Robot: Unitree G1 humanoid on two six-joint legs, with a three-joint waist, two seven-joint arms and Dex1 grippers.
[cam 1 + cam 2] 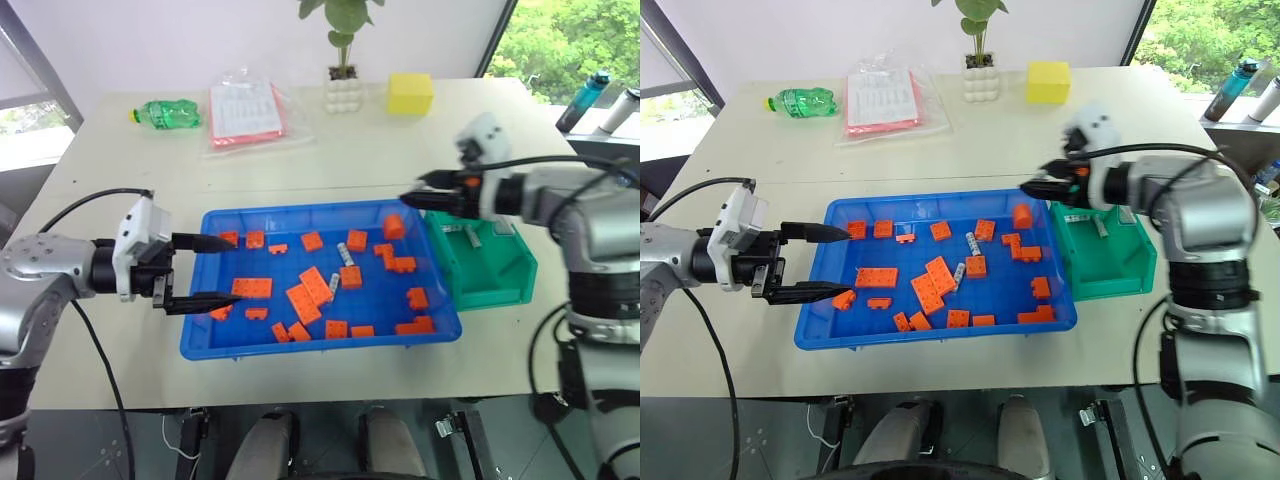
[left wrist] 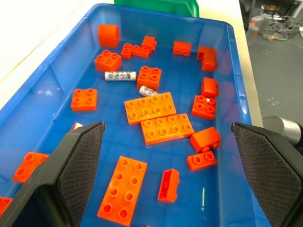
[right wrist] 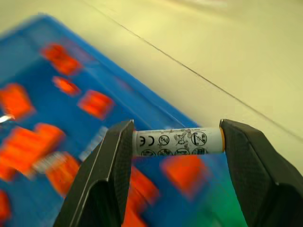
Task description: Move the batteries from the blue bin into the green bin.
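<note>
Because the task sends each cell across to the small deep green plastic bin (image 1: pixel 485 262), the right gripper (image 3: pixel 176 142) is held over the corner where that bin meets the large shallow bright-blue plastic tray (image 1: pixel 215 345), its two black fingers part-closed end to end on one white-wrapped battery (image 3: pixel 178 141). That lengthwise pinch likely keeps the cylinder from rolling. Two more batteries (image 2: pixel 120 75) lie among the orange toy bricks (image 2: pixel 149 107) in the tray, and a few already rest in the green bin. The left gripper (image 1: pixel 205 272) hangs wide open and empty at the tray's left rim, probably ready for the next pick.
</note>
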